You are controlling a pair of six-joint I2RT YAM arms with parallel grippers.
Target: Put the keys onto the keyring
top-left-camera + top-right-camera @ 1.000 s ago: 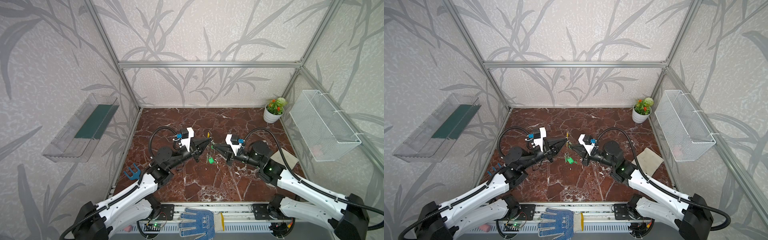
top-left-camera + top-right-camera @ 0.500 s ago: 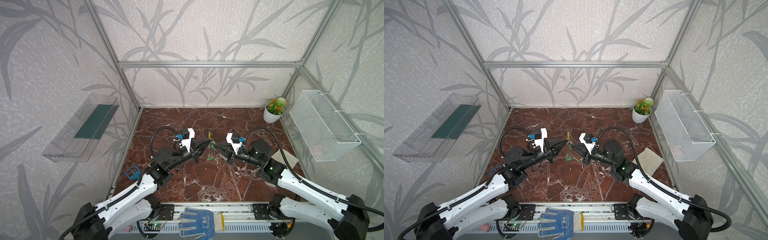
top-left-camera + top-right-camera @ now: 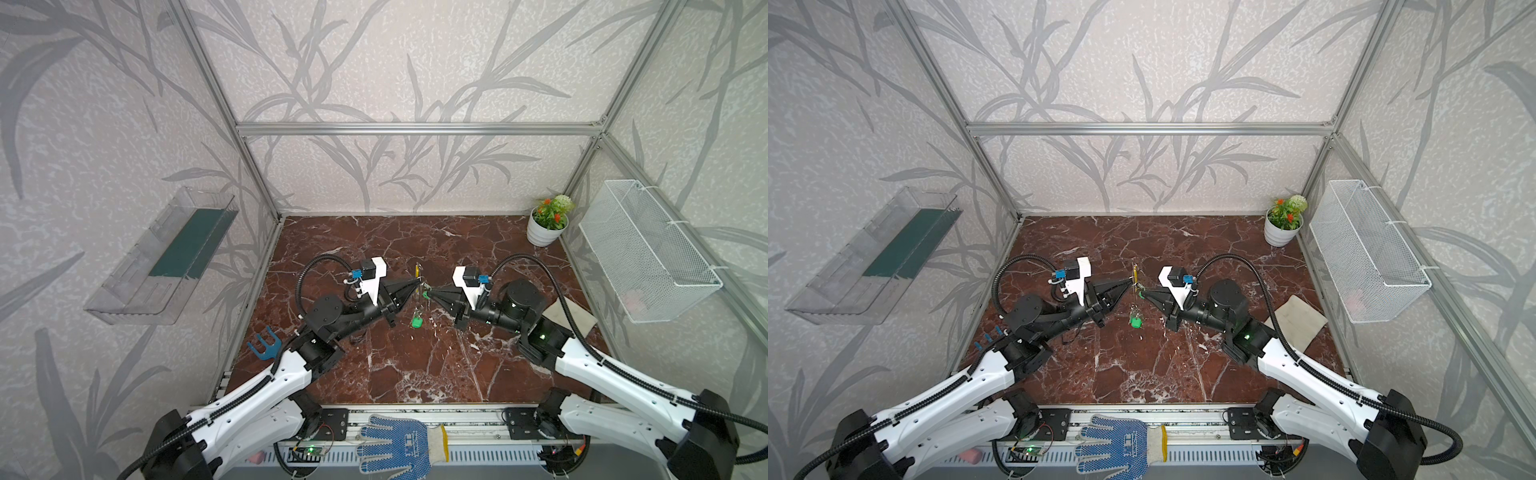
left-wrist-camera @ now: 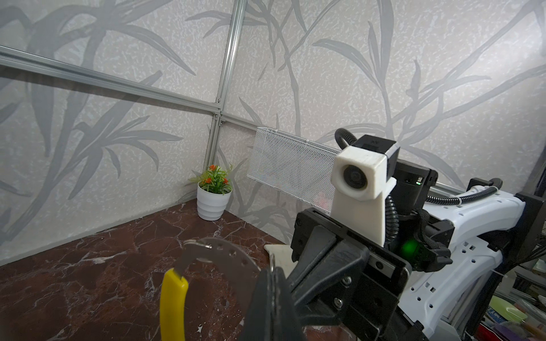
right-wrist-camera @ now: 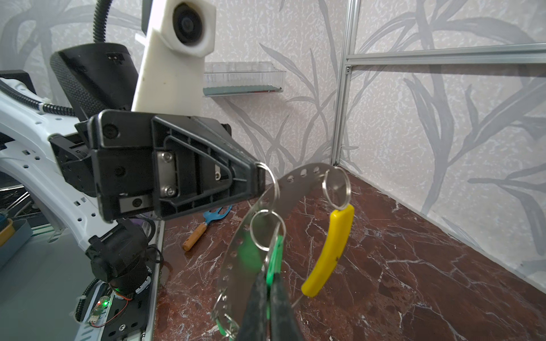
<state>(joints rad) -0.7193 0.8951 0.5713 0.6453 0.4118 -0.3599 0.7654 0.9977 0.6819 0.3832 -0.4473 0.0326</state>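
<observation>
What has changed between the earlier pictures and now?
Nothing clearly moved; the dangling key perhaps twisted slightly. The left gripper stays shut on the keyring, the right gripper on a green key, both in mid-air.

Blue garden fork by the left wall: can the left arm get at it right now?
Probably not as things stand. The fork lies back beside that arm's elbow, while the left end effector is shut on the keyring in mid-air. It would have to let go and fold back.
</observation>
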